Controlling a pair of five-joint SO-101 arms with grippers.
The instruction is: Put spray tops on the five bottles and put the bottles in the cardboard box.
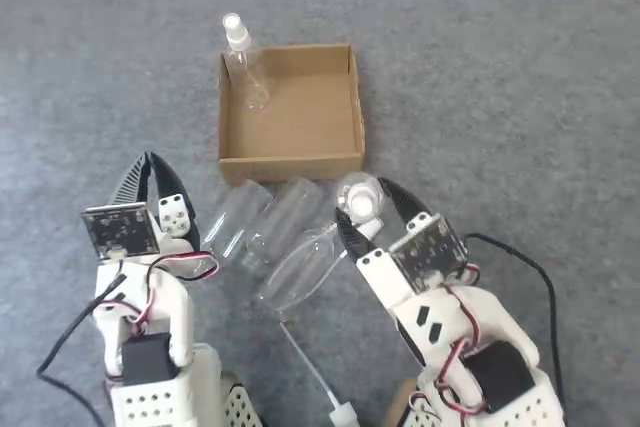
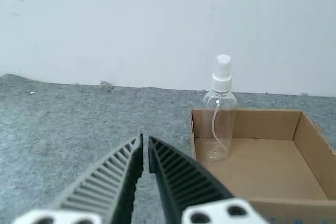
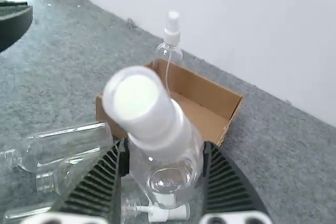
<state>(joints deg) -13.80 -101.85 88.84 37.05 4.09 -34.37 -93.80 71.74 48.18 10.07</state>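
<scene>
So far the job looks under halfway done. One capped bottle (image 1: 245, 67) stands in the far left corner of the box (image 1: 290, 162). A second bottle (image 1: 358, 195), its top on, sits upright just off the box's near right corner, pinched by the right claw (image 1: 366, 209). Three uncapped bottles (image 1: 285, 219) lie along the box's near wall, with a loose spray top (image 1: 343, 413) farther off. The left claw (image 2: 145, 142), pressed together and empty, sits off the box's near left corner.
</scene>
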